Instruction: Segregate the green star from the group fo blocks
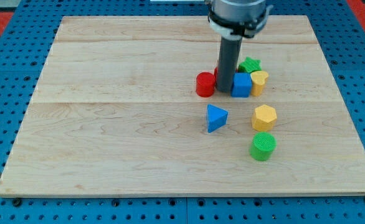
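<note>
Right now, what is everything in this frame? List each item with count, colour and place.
green star: 1, green, upper right of board, behind the blue cube
blue cube: 1, blue, right beside my tip
yellow block: 1, yellow, shape unclear, touching the cube's right side
red cylinder: 1, red, left of my tip
blue triangle: 1, blue, below the cluster
yellow hexagon: 1, yellow, right of the triangle
green cylinder: 1, green, lowest
wooden board: 1, light wood
my tip: 1, dark rod, between red cylinder and blue cube

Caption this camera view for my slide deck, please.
My tip between red cylinder and blue cube, green star just behind.
</note>
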Motion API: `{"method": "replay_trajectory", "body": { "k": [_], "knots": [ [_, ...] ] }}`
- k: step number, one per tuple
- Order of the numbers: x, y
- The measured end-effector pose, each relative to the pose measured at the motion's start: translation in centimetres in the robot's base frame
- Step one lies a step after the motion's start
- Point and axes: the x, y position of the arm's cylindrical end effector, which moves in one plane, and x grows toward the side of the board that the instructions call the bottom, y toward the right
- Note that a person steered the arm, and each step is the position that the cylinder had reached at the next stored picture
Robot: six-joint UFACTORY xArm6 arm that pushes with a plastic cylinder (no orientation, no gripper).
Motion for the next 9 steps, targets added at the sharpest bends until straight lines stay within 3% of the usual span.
{"method": "replay_trajectory", "body": {
  "k": [2, 5, 9],
  "knots": [
    [-2.8, 3.5],
    [-3.3, 12.4],
    [-3.7, 13.6]
  ]
}}
